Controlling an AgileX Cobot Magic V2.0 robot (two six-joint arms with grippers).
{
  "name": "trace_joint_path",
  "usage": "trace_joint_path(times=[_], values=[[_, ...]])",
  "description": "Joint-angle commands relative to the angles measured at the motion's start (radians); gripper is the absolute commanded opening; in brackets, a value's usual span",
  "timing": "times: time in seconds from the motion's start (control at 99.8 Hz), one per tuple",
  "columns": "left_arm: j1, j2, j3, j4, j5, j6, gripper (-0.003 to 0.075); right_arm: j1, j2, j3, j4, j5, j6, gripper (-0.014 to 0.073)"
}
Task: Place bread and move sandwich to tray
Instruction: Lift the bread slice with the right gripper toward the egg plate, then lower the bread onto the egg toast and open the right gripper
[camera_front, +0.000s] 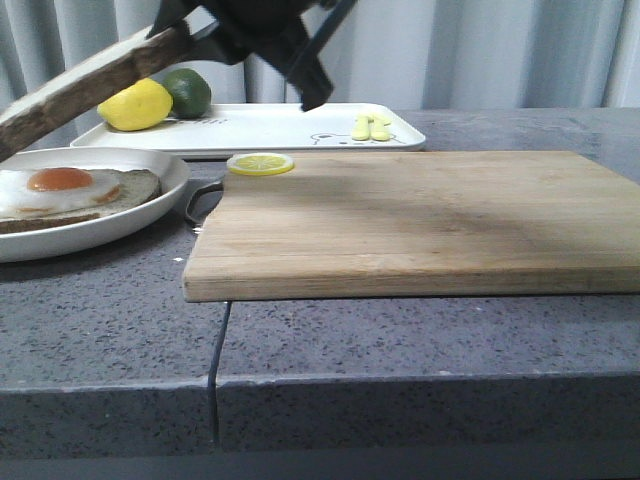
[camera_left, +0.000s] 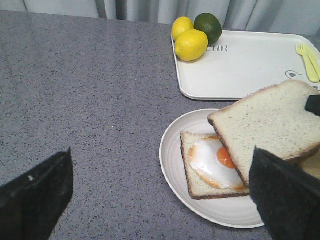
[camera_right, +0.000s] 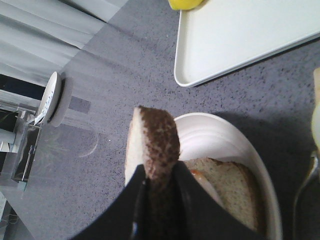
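Note:
My right gripper (camera_front: 185, 38) is shut on one edge of the bread (camera_front: 80, 90), a plain slice with a dark crust. It holds the slice tilted in the air, above and partly over the round white plate (camera_front: 172, 182). The wrist view shows the jaws (camera_right: 159, 175) clamped on the crust (camera_right: 155, 135). An egg-topped slice (camera_front: 70, 190) lies on the plate (camera_left: 172, 155), with the bread (camera_left: 272, 122) hovering over its yolk side (camera_left: 215, 162). My left gripper (camera_left: 160, 200) is open and empty above the bare table beside the plate. The white tray (camera_front: 280, 125) lies behind the plate (camera_left: 240, 65).
A wooden cutting board (camera_front: 420, 215) lies right of the plate, with a lemon slice (camera_front: 260, 163) at its far left corner. Lemons (camera_left: 191, 44) and a lime (camera_left: 208, 26) sit at one tray corner. A small yellow fork (camera_front: 372, 127) lies on the tray's right side.

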Motion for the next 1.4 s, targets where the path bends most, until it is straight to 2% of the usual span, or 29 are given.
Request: trace_joint_path(times=[0.0,0.541,0.681,0.881,0.992,1.152,1.392], values=[[-0.003,0.011,-0.032,-0.009,-0.065,-0.011,0.0662,0.014,-0.018,-0.064,0.062,0.017,0.016,-0.0107],[-0.003,0.011,-0.032,-0.009,-0.065,-0.011,0.0662,0.03,0.051,-0.073,0.062,0.018,0.034,-0.0094],[-0.003,0.011,-0.032,-0.009,-0.065,-0.011,0.0662,0.03,0.057,-0.058,0.061,0.017,0.032,0.0018],[-0.003,0.011,-0.032,-0.009,-0.065,-0.011,0.0662,0.03,0.057,-0.023,0.061,0.011,0.019,0.0292],[-0.003,0.011,-0.032,-0.009,-0.065,-0.011,0.0662,0.03,0.057,-0.016,0.061,0.01,0.018,0.0384],[-0.003,0.011,-0.032,-0.009,-0.065,-0.011,0.0662,0.03,0.057,-0.015,0.061,-0.003,0.006,0.0451],[-0.003,0.011,-0.032,-0.009,-0.065,-0.011,0.0662,0.029,0.048,-0.015,0.061,-0.013,-0.007,0.0464]])
